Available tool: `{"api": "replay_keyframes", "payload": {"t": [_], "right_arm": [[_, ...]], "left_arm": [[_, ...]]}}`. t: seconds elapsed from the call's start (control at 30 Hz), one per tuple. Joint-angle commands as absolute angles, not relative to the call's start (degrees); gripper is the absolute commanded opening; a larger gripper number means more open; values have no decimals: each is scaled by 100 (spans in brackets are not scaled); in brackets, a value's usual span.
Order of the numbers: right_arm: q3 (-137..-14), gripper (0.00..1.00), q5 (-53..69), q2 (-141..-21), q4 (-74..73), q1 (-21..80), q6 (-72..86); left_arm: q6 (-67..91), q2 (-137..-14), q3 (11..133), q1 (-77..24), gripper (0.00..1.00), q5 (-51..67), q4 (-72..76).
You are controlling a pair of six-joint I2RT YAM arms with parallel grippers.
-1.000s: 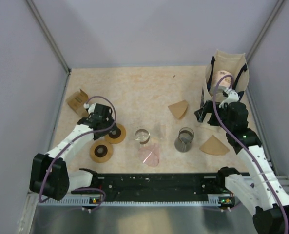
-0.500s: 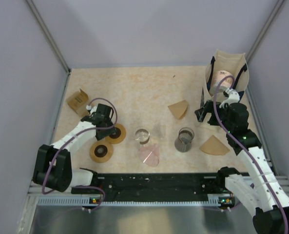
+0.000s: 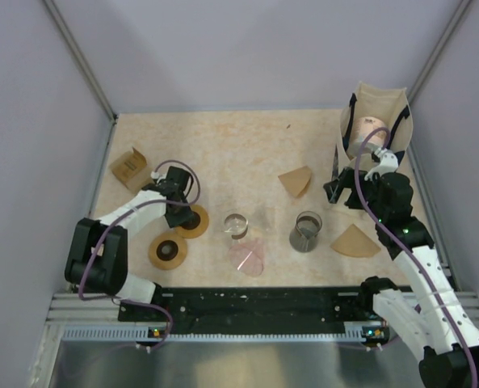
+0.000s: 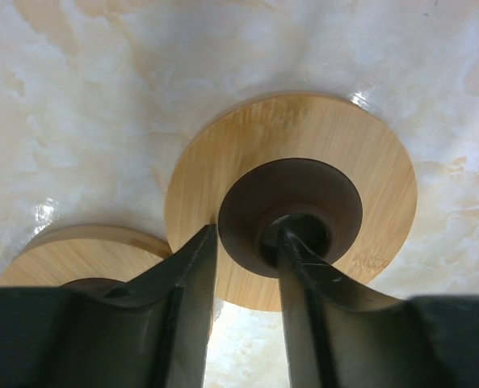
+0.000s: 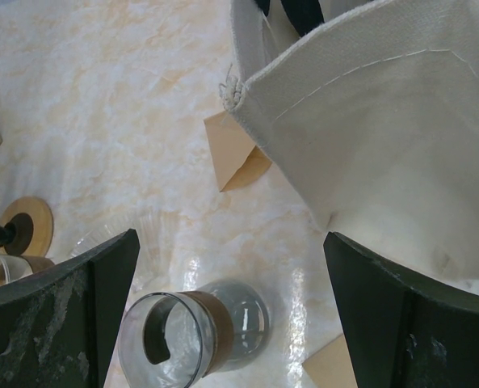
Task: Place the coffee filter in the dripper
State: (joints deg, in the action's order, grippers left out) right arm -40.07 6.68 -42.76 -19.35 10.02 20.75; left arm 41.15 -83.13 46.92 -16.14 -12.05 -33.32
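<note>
Two drippers, each a wooden disc with a dark funnel, lie at the left: one [image 3: 194,220] under my left gripper [image 3: 182,212], the other [image 3: 167,251] nearer. In the left wrist view one finger [image 4: 300,267] stands in the hole of the dripper [image 4: 328,137] and the other presses its funnel's outer rim, so the left gripper [image 4: 247,238] pinches the funnel wall. Two brown paper coffee filters lie flat: one [image 3: 296,181] mid-table, one [image 3: 355,241] at the right. My right gripper [image 3: 340,190] hangs wide open and empty beside the tote bag, above the table [image 5: 231,238].
A cream tote bag [image 3: 375,121] stands at the back right, close to the right fingers. Two glass carafes [image 3: 236,225] [image 3: 306,231] stand mid-table, with a pinkish clear piece [image 3: 247,257] near them. A small brown box [image 3: 128,168] sits at the far left.
My left gripper has moved down onto the farther dripper, and its jaws have closed in on the funnel wall. The right arm has not moved.
</note>
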Motion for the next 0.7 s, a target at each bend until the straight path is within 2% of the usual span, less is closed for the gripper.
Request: {"api": "replay_keyframes", "payload": {"t": [0.0,0.2,0.47,0.67], "right_arm": [[-3999,99,580,-4201,-1766,1037,2039],[-4008,99,527,-4175,-1775,1028,2030],[-4148,99,895,-4192,-1775,1028,1960],[-4412,99,2606,-3991,-1241,1037,1986]], "left_arm": [[4043,-8665,5123,-1600,36,-950,-3384],[4087,-8877,5247,-1608,1,-984,-3559],[3894,-8044,5379,-1608,0,-1213,-3586],[3201,-6463,5204,-1608,0,-469,-2516]]}}
